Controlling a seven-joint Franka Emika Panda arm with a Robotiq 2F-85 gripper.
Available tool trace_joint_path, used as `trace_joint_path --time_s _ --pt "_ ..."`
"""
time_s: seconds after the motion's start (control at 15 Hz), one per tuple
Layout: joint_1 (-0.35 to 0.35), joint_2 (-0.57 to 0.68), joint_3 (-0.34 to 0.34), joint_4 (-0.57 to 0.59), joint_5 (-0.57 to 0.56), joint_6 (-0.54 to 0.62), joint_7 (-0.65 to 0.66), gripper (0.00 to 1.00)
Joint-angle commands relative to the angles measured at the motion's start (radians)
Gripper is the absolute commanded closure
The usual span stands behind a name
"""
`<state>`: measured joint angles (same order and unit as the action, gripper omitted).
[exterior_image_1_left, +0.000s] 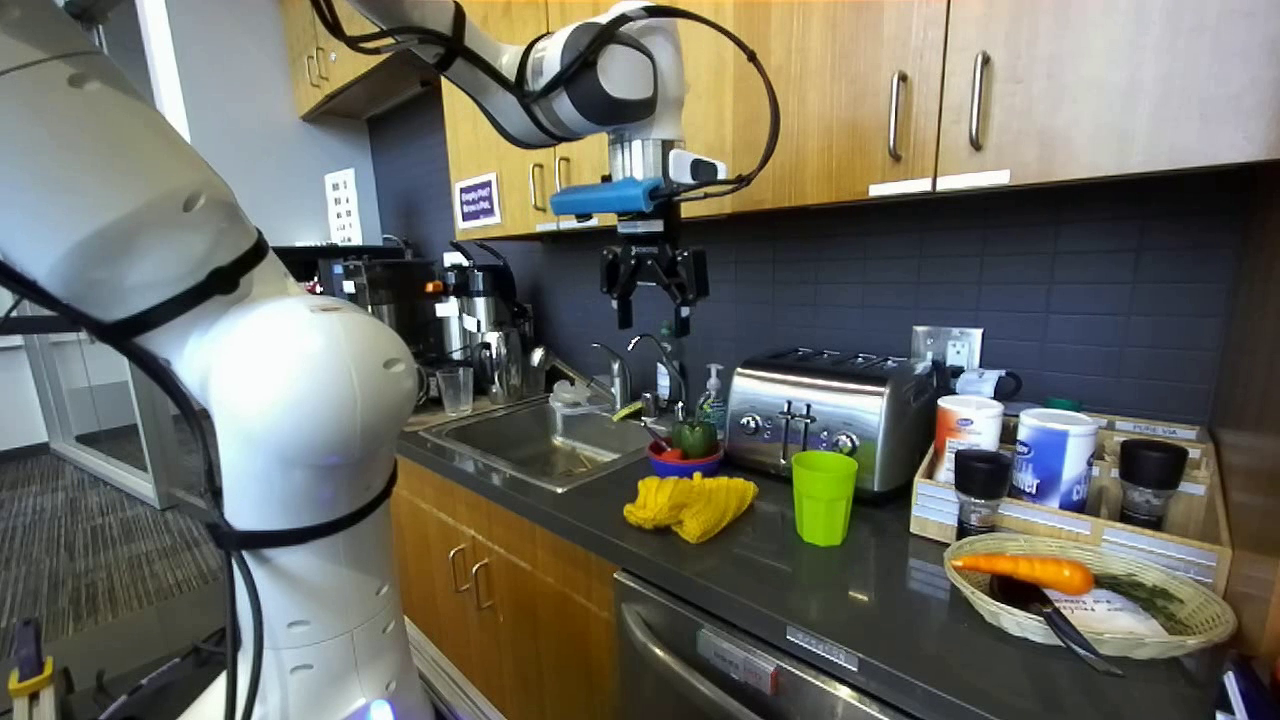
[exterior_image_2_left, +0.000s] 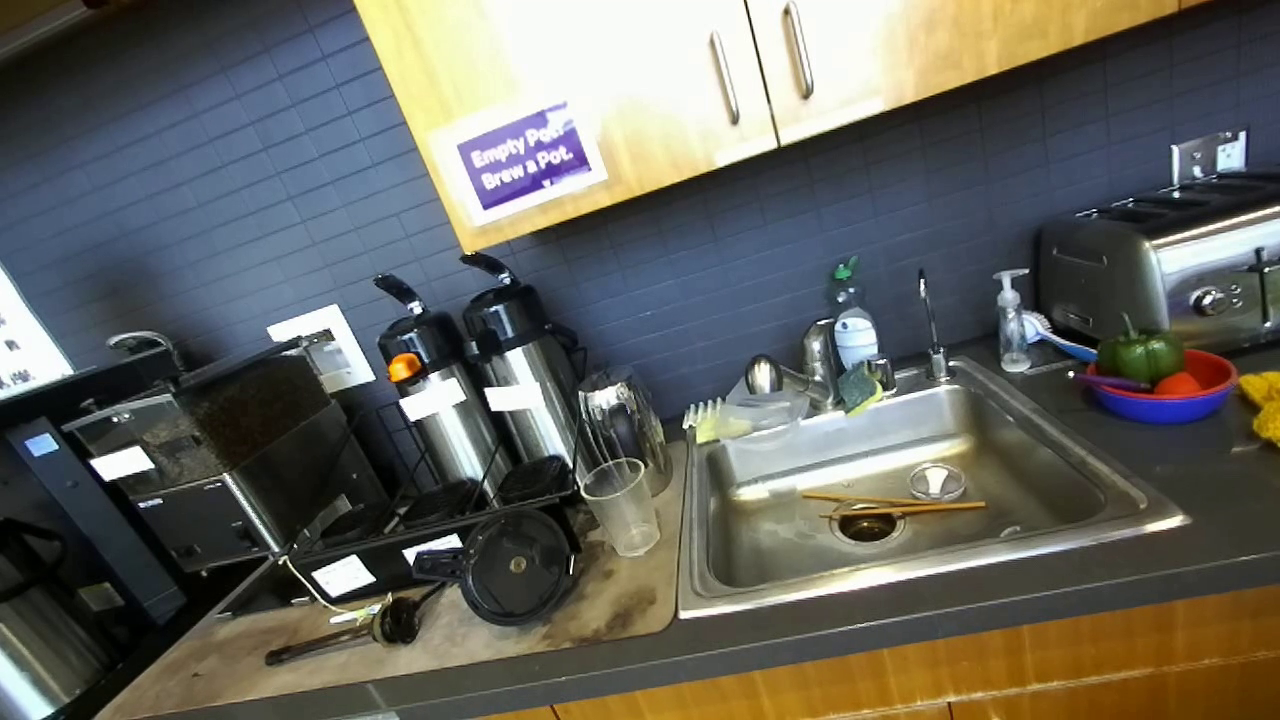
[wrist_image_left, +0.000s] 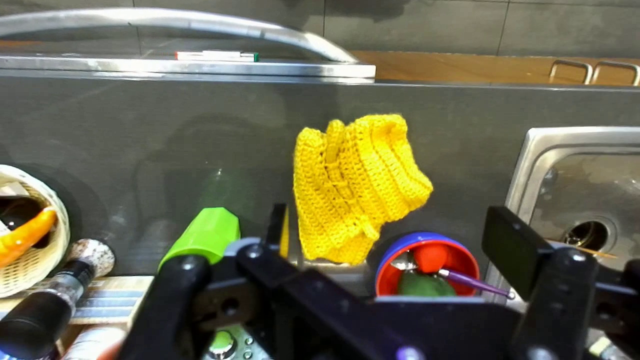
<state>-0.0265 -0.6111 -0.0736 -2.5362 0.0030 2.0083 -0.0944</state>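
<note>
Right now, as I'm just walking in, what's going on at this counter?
A robot arm has its gripper hanging above the kitchen counter, jaws open, holding and touching nothing. A bunched yellow knitted cloth lies on the counter, near the middle of the wrist view. Close to it are a green cup and a blue-and-red bowl with a green pepper in it.
</note>
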Motion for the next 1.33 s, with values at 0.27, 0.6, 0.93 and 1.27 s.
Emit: trace_joint_path --time_s 0.27,0.6,0.93,1.27 --pt "-0.019 0.076 -0.158 0.061 0.106 0.116 -0.133 0.0" --pt "-0.015 0.159 -0.216 0.097 0.184 0.187 -0.22 0.0" --pt "-0.038 0.176 -0.203 0.084 0.182 0.18 -0.217 0.0" --pt "-0.039 0.176 -0.201 0.084 0.181 0.18 -0.216 0.0"
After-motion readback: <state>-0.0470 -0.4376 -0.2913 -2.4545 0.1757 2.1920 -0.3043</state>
